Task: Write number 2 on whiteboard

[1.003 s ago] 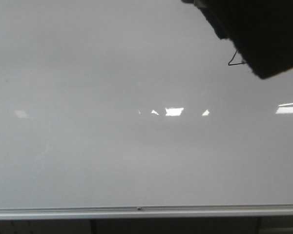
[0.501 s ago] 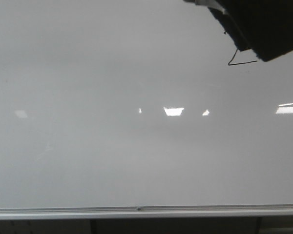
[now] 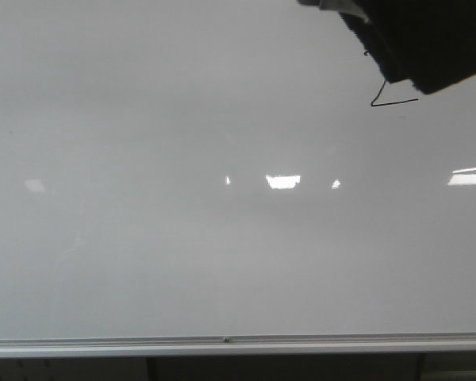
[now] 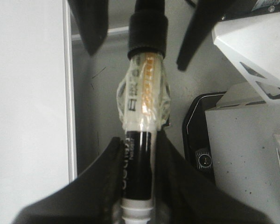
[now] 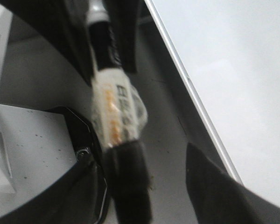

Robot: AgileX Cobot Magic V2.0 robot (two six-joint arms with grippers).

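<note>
- In the front view we see the whiteboard (image 3: 182, 159) filling nearly the whole picture, pale grey and glossy, with its silver frame edge along the bottom.
- The number 2 (image 3: 393, 97) sits high on the board toward the right; only its slanted stroke and straight base stroke show, the curved top being covered by a dark arm (image 3: 428, 40) that reaches in from the upper right corner.
- Several bright light reflections (image 3: 283, 181) lie in a row across the middle of the board, well below the numeral.
- In the left wrist view, the left pincer (image 4: 137, 196) is clamped on a black marker (image 4: 139, 168), whose barrel carries a clear tape wrap with a label and ends in a black cap.
- In the right wrist view, which is blurred, the same taped marker (image 5: 113, 112) appears beside the board's edge (image 5: 200, 102); we cannot tell how the right pincer stands.
</note>
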